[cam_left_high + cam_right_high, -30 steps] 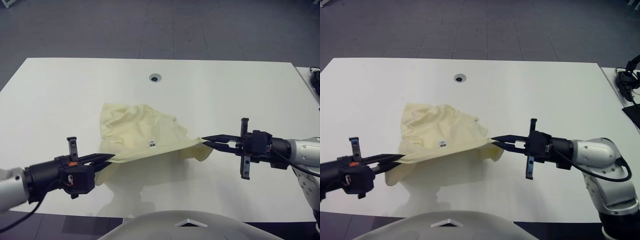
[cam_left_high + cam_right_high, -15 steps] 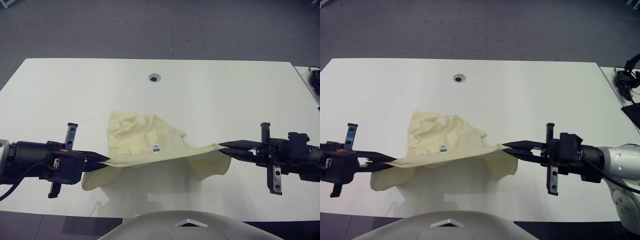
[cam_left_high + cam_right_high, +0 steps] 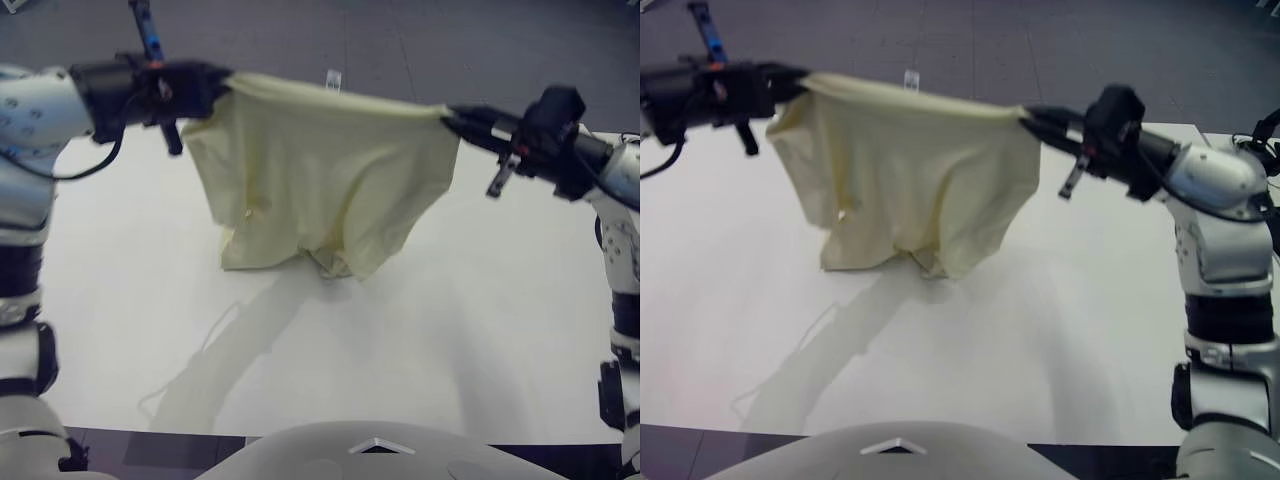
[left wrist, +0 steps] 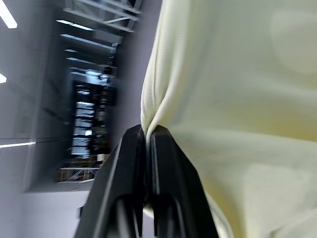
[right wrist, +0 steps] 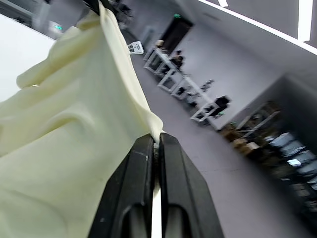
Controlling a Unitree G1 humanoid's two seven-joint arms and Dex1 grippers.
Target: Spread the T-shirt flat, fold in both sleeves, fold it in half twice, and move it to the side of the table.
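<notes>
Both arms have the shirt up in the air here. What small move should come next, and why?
Probably lower both arms together and draw the T-shirt down onto the table so it lands flat. The left gripper and right gripper each pinch an upper corner. The cloth hangs stretched between them with its lower edge bunched, so it is not yet spread.

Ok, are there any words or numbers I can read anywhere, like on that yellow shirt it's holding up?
The white tag sticking up from the top edge of the T-shirt: dark print, too small to read.
The green lit sign far off in the room behind, in the right wrist view: too blurred to read.
Nothing else here has words or numbers you could read.
</notes>
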